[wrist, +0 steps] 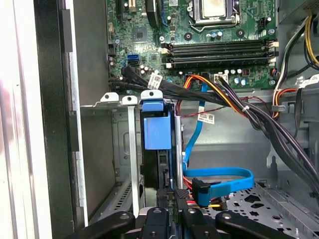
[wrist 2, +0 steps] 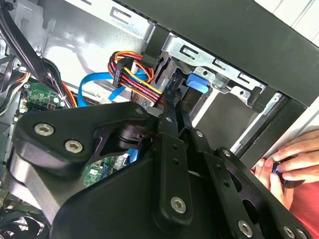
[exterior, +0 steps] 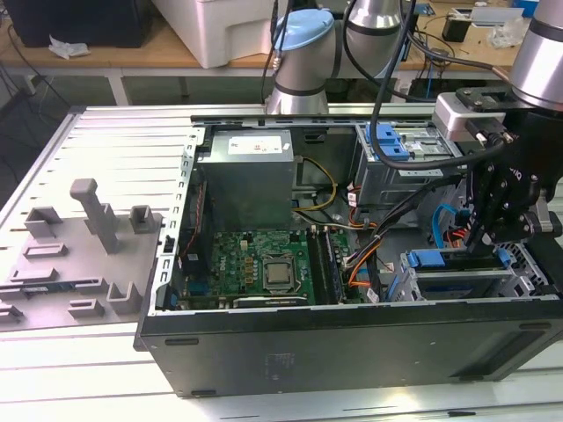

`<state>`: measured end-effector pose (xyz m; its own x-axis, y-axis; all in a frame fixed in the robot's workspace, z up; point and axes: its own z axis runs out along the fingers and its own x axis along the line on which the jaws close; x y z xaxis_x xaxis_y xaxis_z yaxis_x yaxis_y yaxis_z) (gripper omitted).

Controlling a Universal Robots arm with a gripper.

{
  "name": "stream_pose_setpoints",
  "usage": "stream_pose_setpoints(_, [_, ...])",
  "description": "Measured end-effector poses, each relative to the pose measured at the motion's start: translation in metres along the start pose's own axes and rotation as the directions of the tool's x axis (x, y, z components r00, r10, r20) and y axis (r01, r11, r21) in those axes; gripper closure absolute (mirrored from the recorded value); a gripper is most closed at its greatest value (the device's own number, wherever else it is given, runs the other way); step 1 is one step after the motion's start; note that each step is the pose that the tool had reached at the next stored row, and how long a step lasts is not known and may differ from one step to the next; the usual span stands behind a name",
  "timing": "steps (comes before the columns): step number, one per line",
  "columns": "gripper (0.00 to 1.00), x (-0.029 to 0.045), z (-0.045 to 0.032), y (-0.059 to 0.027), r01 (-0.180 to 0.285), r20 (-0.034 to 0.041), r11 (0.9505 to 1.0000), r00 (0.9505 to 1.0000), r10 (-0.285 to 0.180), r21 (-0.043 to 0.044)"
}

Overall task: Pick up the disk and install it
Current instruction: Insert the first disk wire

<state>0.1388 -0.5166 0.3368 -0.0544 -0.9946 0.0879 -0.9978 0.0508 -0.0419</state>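
Hand (exterior: 486, 242) of the arm, at 4 o'clock of the open computer in the exterior view, lowered onto the drive bay.

- **Table** (exterior: 88, 378): pale slatted surface carrying the computer; a grey moulded fixture (exterior: 97, 233) lies at 9 o'clock.
- **Computer case** (exterior: 352, 338): black tower on its side, cover off.
- **Grey metal box** (exterior: 246, 180): at 10 o'clock inside the case.
- **Motherboard** (exterior: 255, 264): green, at the centre.
- **Drive cage** (exterior: 413, 286): bare metal, at 4 o'clock, against the case's near wall.
- **The disk** (exterior: 437, 258): standing on edge in the drive cage, its blue strip uppermost. The first wrist view shows its blue carrier (wrist: 158, 132) between the cage rails, apparently not fully seated.
- **Blue flat cable** (wrist: 219, 174): looped just beside the disk, next to a red-yellow-black wire bundle (wrist 2: 137, 82).
- **A person's hand** (wrist 2: 291, 159): outside the case wall, near the cage.

Risks, as judged: a slight tilt of the disk could jam the carrier against the rails; the looped cable or wire plug could be trapped under the disk or snagged by the fingers; the person's hand sits close to the working arm.

Hand state: in both wrist views the fingers (wrist: 160, 215) stand almost together, narrowing to the disk's upper edge. They appear clamped on it, touching nothing else.
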Motion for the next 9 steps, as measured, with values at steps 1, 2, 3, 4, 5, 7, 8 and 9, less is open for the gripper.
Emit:
stream_pose_setpoints(1, [0.83,0.0000,0.0000,0.0000,0.000,-0.0001,1.0000,1.0000,0.000,0.0000])
stream_pose_setpoints(2, [0.83,0.0000,0.0001,0.0000,0.000,0.0000,1.0000,1.0000,0.000,0.0000])
stream_pose_setpoints(3, [0.83,0.0000,0.0001,0.0000,0.000,0.0000,1.0000,1.0000,0.000,0.0000])
stream_pose_setpoints(4, [0.83,0.0000,0.0001,0.0000,0.000,-0.0001,1.0000,1.0000,0.000,0.0000])
stream_pose_setpoints(5, [0.83,0.0000,0.0001,0.0000,0.000,0.0000,1.0000,1.0000,0.000,0.0000])
stream_pose_setpoints(7, [0.83,0.0000,0.0001,0.0000,0.000,-0.0001,1.0000,1.0000,0.000,0.0000])
stream_pose_setpoints(8, [0.83,0.0000,0.0001,0.0000,0.000,0.0000,1.0000,1.0000,0.000,0.0000])
stream_pose_setpoints(9, [0.83,0.0000,0.0001,0.0000,0.000,0.0000,1.0000,1.0000,0.000,0.0000])
